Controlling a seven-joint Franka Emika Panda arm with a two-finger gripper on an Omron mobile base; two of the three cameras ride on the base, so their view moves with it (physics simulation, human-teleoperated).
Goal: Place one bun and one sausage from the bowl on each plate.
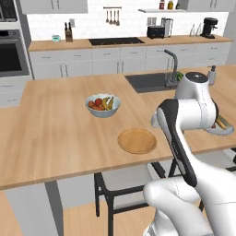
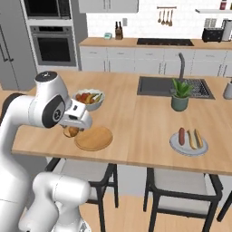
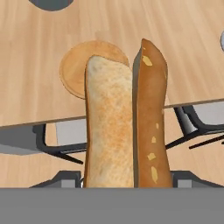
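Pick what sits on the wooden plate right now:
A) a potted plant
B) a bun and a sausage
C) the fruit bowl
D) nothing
D: the wooden plate is bare in both base views, while the bun is in the jaws, seen in the hand view above the counter edge, not yet set down.

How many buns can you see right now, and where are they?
2. One bun is held in the gripper, above the counter's near edge beside the wooden plate. The other bun lies on the grey plate next to a sausage. Others may be hidden.
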